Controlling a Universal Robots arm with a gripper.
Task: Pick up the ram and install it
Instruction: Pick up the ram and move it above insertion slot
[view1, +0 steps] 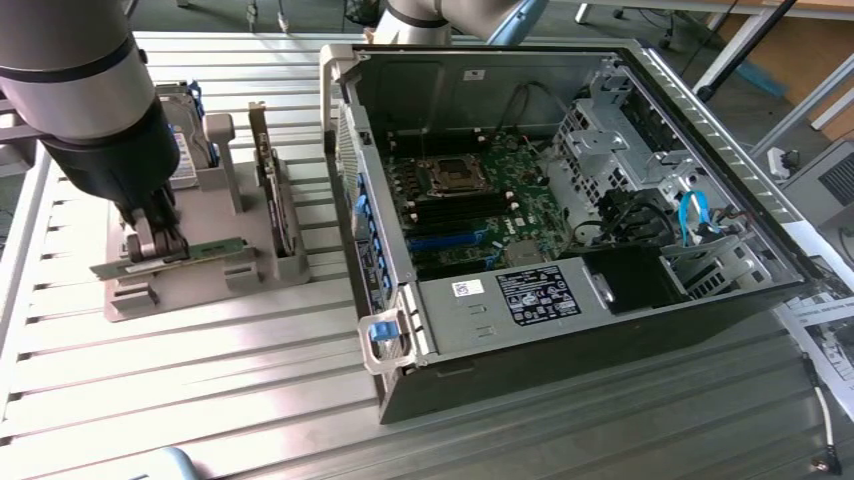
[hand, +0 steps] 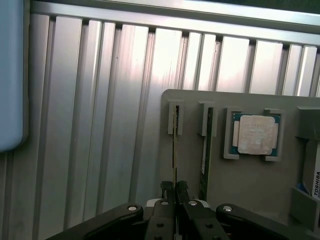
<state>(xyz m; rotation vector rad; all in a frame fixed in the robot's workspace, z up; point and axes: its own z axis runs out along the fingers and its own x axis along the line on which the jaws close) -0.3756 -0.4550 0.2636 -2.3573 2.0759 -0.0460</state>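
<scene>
Two dark fingers (hand: 182, 194) are clenched on the ram (hand: 174, 150). They pinch the thin green stick near its middle, and through the wrist view I am looking straight along its edge. The ram is held on edge above the outermost slot of a grey holder (hand: 250, 190), the slot next to the holder's edge that borders bare desk (hand: 100, 125). Its far end is above that slot's end posts.

One more green stick (hand: 204, 155) stands in the next slot, just beside the ram and parallel to it. Beyond it on the holder a square silver processor (hand: 256, 134) lies in its own cradle, with a hard drive (hand: 315, 175) past that.

In the exterior view the arm (view1: 80, 100) hangs over the holder, toward the exterior view's left of the slatted metal desk. An open computer case (view1: 534, 420) lies on its side near the holder, on the exterior view's right, with its motherboard (view1: 474, 195) facing up.
</scene>
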